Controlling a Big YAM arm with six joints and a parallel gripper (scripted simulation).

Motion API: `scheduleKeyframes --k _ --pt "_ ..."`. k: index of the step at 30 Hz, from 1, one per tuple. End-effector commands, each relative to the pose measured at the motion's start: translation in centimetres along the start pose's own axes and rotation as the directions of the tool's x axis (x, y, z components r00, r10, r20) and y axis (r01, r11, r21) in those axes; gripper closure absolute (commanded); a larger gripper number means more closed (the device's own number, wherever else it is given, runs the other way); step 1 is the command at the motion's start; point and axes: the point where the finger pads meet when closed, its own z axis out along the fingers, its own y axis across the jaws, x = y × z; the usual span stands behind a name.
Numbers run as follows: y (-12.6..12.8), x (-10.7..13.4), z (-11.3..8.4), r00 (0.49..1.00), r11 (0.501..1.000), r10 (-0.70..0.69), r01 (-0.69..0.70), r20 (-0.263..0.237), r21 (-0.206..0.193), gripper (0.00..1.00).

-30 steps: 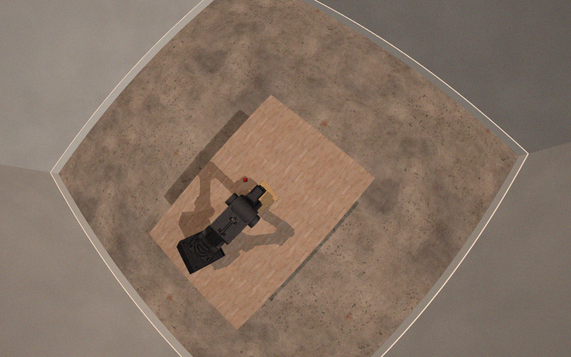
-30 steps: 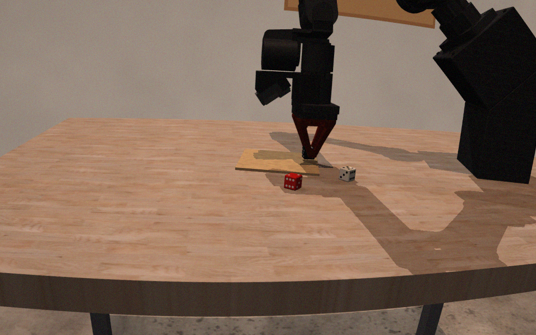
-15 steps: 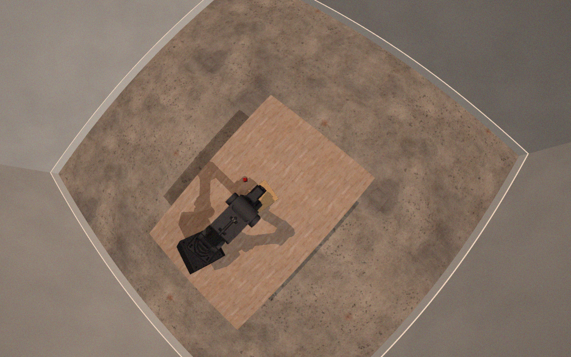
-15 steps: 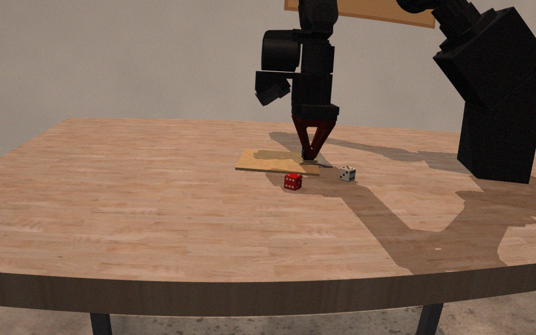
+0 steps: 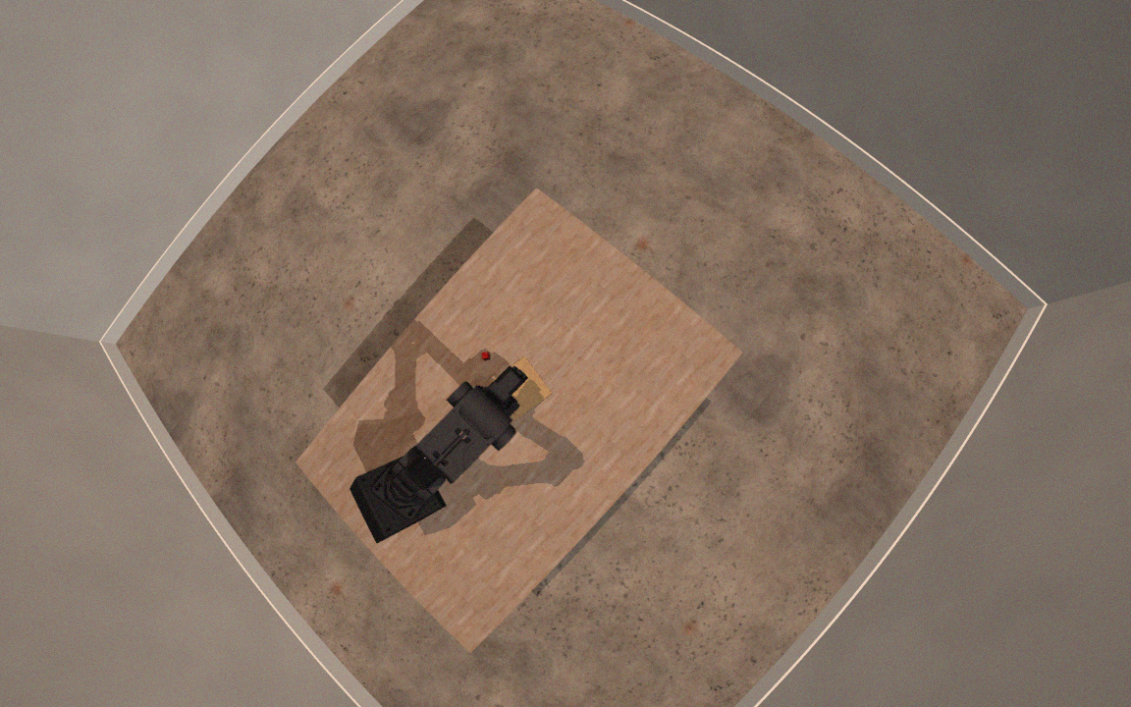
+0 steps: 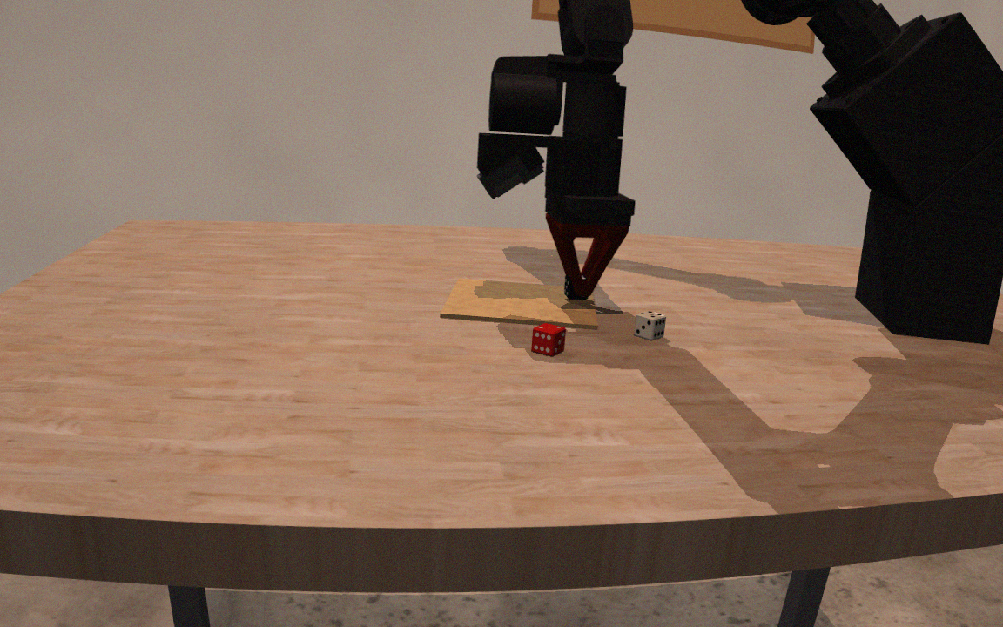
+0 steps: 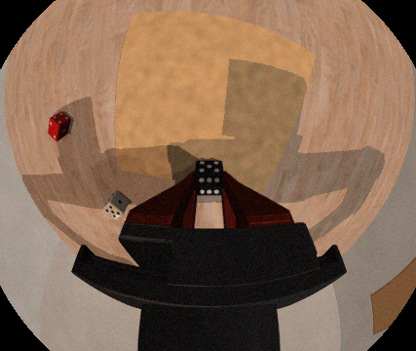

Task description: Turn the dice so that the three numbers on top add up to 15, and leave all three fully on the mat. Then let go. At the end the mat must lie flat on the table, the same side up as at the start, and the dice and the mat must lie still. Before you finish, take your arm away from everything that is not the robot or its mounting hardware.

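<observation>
Presently on my screens, item by item.

Gripper [image 6: 579,291] [image 7: 208,177], one: pointing down, red-brown fingers clamped on the black die [image 6: 568,287] [image 7: 209,176]. The wrist view gives me two of its faces, one with five pips, one with six; I cannot tell which number would count as its top.

Mat [image 5: 535,378] [image 6: 505,308] [image 7: 169,73], one: yellow-tan, lying flat on the wooden table [image 5: 596,307] [image 6: 256,389] [image 7: 363,73], partly under shadow. The black die is at the mat's end nearer the arm's base; whether it touches the surface I can't settle from here.

Red die [image 5: 485,355] [image 6: 548,340] [image 7: 59,126], one: on the table, off the mat, near its edge, a six on the side facing the exterior camera.

White die [image 6: 649,326] [image 7: 117,205], one: also on the table, off the mat, nearer the arm's base than the red one. Its top looks like a five, though the pips are small at this range; a three and a six show on its sides.

Arm [image 5: 481,412] [image 6: 582,164], one: black, reaching out above the table, covering part of the mat in my top view.
</observation>
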Motion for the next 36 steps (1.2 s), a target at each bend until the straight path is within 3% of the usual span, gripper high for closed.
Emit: scheduleKeyframes --k 1,36 --pt "0.13 -0.52 0.27 1.000 1.000 -0.003 0.004 0.011 -0.003 0.85" --pt "0.55 -0.12 0.21 1.000 1.000 -0.003 0.003 -0.008 -0.006 0.85"
